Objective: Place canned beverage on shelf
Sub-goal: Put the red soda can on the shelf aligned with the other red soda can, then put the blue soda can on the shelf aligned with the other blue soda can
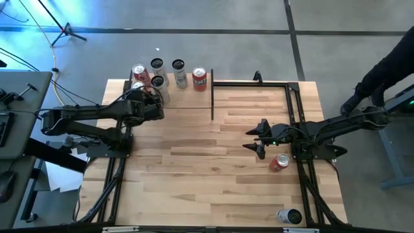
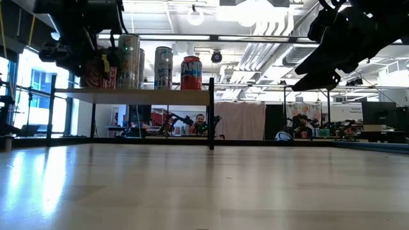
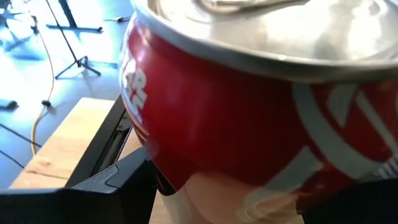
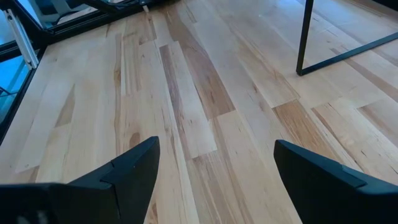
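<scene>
- We see the striped plank tabletop (image 1: pixel 220 162) filling most of the high view, with a black frame of thin posts (image 1: pixel 212 97) standing on its far half
- The shelf (image 2: pixel 140 93), a pale plain-wood board raised on black posts, sits at the far left corner of the tabletop; in the low view it stands well above the planks
- The left arm (image 1: pixel 84 120) reaches from the left edge toward the shelf, and the right arm (image 1: pixel 336 129) comes in from the right edge over the planks
- A person's dark clothed leg and shoe (image 1: pixel 381 71) show on the floor beyond the right edge
- The left gripper (image 1: pixel 152 103) is at the near left part of the shelf, clenched on a red canned beverage (image 3: pixel 261 118) with white lettering; its silver top and red side fill the left wrist view between the dark fingers (image 3: pixel 106 186), and in the low view it appears above the shelf board
- The right gripper (image 1: pixel 253 140) hovers above bare planks near the middle right, released and holding nothing, its two dark fingers (image 4: pixel 124 174) well apart
- On the shelf stand several more cans: two tall silver ones (image 1: pixel 157 65) at the back, a tall printed can (image 2: pixel 163 67), and a red can (image 2: pixel 191 72) at the right end beside the post
- A red can (image 1: pixel 279 162) stands upright on the tabletop just beside the right arm
- A silver can (image 1: pixel 289 216) lies near the front right corner
</scene>
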Available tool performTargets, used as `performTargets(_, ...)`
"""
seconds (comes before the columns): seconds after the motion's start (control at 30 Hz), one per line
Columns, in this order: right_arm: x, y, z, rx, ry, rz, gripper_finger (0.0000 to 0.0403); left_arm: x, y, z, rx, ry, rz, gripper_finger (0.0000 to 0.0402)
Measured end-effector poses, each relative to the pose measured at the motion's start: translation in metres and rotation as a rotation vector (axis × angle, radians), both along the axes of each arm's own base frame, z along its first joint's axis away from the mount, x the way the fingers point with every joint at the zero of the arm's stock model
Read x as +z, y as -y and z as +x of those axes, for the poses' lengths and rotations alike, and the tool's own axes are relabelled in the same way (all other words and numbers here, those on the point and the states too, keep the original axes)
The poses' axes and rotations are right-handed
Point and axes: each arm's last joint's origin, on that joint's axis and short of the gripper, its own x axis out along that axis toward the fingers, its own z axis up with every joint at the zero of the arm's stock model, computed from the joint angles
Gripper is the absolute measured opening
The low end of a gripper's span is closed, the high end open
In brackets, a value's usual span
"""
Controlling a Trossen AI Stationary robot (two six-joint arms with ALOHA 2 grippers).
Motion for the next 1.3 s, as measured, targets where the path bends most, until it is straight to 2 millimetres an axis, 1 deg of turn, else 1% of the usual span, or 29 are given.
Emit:
performTargets(0.17,0.0,0.0,0.0,0.0,0.0,0.0,0.0303,0.0001,-0.0036,-0.0015,0.046,0.057,-0.007,0.0271)
performTargets(0.47,0.0,0.0,0.0,0.0,0.0,0.0,0.0303,-0.0008,-0.0045,-0.0018,0.03,0.029,-0.043,0.0334)
performTargets(0.63,0.0,0.0,0.0,0.0,0.0,0.0,0.0303,-0.0013,-0.0043,-0.0016,0.025,0.032,-0.061,0.0356)
performTargets(0.8,0.0,0.0,0.0,0.0,0.0,0.0,0.0303,-0.0015,-0.0039,-0.0014,0.021,0.033,-0.068,0.0371)
performTargets(1.0,0.0,0.0,0.0,0.0,0.0,0.0,0.0303,-0.0039,-0.0022,-0.0007,-0.003,0.052,-0.158,0.0384)
performTargets(1.13,-0.0001,0.0,0.0,0.0,0.0,0.0,0.0303,-0.0062,-0.0006,-0.0012,-0.019,0.056,-0.237,0.0388)
performTargets(1.3,0.0,0.0,0.0,0.0,0.0,0.0,0.0303,-0.0066,0.0001,-0.0024,-0.023,0.048,-0.261,0.0388)
